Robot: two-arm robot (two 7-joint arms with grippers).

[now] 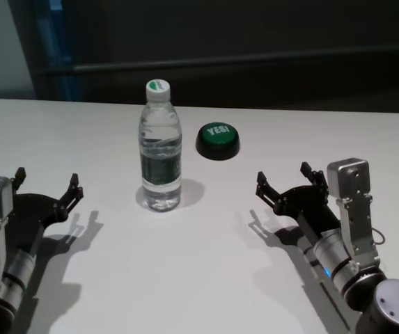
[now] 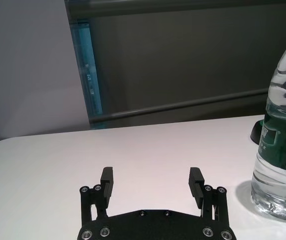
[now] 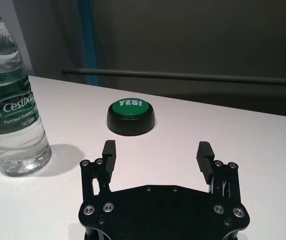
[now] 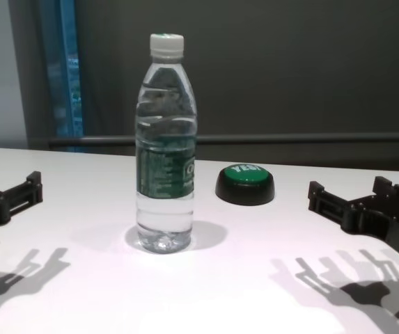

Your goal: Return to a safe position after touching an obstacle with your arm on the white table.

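A clear water bottle [image 1: 161, 149] with a white cap and a dark green label band stands upright on the white tabletop [image 1: 206, 278], a little left of the middle and toward the far side. Just to its right and slightly farther back sits a low green button [image 1: 218, 140] on a black base, with "YES!" printed on top; the two stand apart and do not touch.

The left end effector [image 1: 47, 186] hangs low over the near left part of the tabletop, its two fingers spread wide with nothing between them. It points toward the far side, and the bottle stands to its right, clear of it; in the left wrist view the bottle [image 2: 281, 145] shows beyond and beside the fingertips [image 2: 107, 178] with bare tabletop between.

The right end effector [image 1: 286, 179] hangs low over the near right part of the tabletop, also with its fingers spread and holding nothing. It faces the far side, with the button ahead of it and the bottle off to its left, both well apart from it. Both arms cast finger shadows on the tabletop beneath them.
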